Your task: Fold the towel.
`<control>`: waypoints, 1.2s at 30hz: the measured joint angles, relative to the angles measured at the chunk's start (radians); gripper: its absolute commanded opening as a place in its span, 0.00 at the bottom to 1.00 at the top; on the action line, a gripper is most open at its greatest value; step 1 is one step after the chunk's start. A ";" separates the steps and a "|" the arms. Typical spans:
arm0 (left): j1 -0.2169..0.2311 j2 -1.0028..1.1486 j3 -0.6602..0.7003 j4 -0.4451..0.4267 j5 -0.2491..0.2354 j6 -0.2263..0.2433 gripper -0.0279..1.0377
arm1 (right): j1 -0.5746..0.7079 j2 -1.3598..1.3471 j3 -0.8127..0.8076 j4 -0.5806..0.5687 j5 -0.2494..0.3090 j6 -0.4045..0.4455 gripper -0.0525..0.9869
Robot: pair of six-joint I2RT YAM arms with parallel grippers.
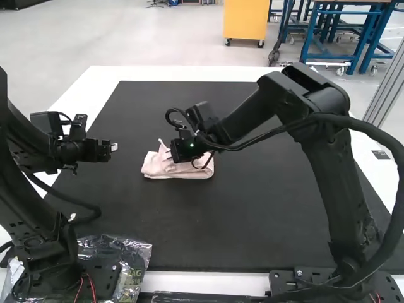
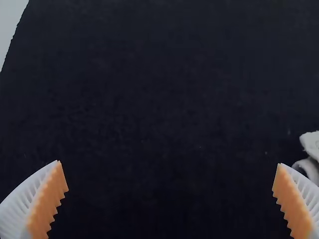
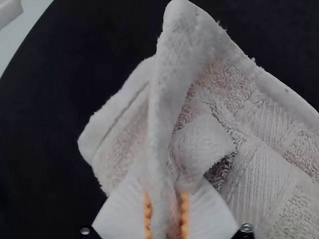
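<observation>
In the high view the pink towel (image 1: 158, 167) lies compact but rumpled on the dark mat (image 1: 252, 221), at nine o'clock from its centre, with the right arm (image 1: 246, 120) over it from two o'clock. In the left wrist view the left gripper (image 2: 169, 163) is spread and empty; in the right, the right gripper (image 3: 167, 194) pinches a raised ridge, so folding seems partly done, with flattening and squaring left.

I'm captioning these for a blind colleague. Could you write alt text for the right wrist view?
The right arm's white end effector with orange pads pinches a raised fold of a pale pink terry-cloth towel. The towel lies rumpled, with overlapping layers, on a flat black mat.
</observation>
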 measured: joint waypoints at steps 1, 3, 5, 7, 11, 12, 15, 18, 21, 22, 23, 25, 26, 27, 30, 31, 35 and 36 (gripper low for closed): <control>0.000 0.000 -0.006 0.000 0.000 0.000 0.94 | 0.004 0.000 0.008 0.002 0.000 0.007 0.39; 0.000 0.000 -0.019 0.000 0.000 0.000 0.94 | 0.016 0.000 0.024 0.003 0.000 0.019 0.57; 0.000 0.000 -0.025 0.000 0.000 0.000 0.94 | 0.029 0.000 0.041 0.003 0.000 0.027 0.61; 0.000 0.000 -0.028 0.004 0.000 0.000 0.94 | 0.040 0.000 0.054 0.004 -0.004 0.039 0.61; 0.000 0.000 -0.029 0.005 0.000 0.000 0.94 | 0.045 0.000 0.065 0.007 -0.023 0.075 0.61; 0.000 0.000 -0.029 0.005 0.000 0.000 0.94 | 0.044 0.000 0.065 0.006 -0.026 0.082 0.51; 0.000 0.000 -0.029 0.005 0.000 0.000 0.94 | 0.038 -0.001 0.064 0.005 -0.037 0.091 0.03; 0.000 0.000 -0.029 0.011 0.000 0.000 0.94 | 0.018 -0.013 0.043 0.051 -0.047 0.094 0.02; 0.000 0.000 -0.029 0.027 0.000 0.000 0.94 | -0.014 -0.044 0.002 0.090 -0.050 0.085 0.02; 0.000 0.000 -0.029 0.026 0.000 0.000 0.94 | -0.024 -0.055 -0.010 0.093 -0.050 0.080 0.02; 0.000 0.000 -0.029 0.026 0.000 0.000 0.94 | -0.033 -0.062 -0.023 0.100 -0.050 0.072 0.02; 0.000 0.000 -0.029 0.027 0.000 0.000 0.94 | -0.044 -0.068 -0.047 0.125 -0.050 0.060 0.02; 0.000 0.000 -0.029 0.026 0.000 0.000 0.94 | -0.045 -0.068 -0.061 0.141 -0.050 0.055 0.02; 0.000 0.000 -0.029 0.026 0.000 0.000 0.94 | -0.045 -0.068 -0.075 0.155 -0.050 0.050 0.03; 0.000 0.000 -0.029 0.027 0.000 0.000 0.94 | -0.045 -0.066 -0.114 0.189 -0.053 0.040 0.02; 0.000 0.000 -0.029 0.027 0.000 -0.001 0.94 | -0.045 -0.060 -0.120 0.201 -0.053 0.037 0.02; -0.001 0.000 -0.029 0.034 0.000 -0.005 0.94 | -0.045 -0.016 -0.123 0.251 -0.053 0.025 0.02; -0.003 0.000 -0.029 0.034 0.000 -0.005 0.94 | -0.045 -0.003 -0.124 0.262 -0.053 0.023 0.03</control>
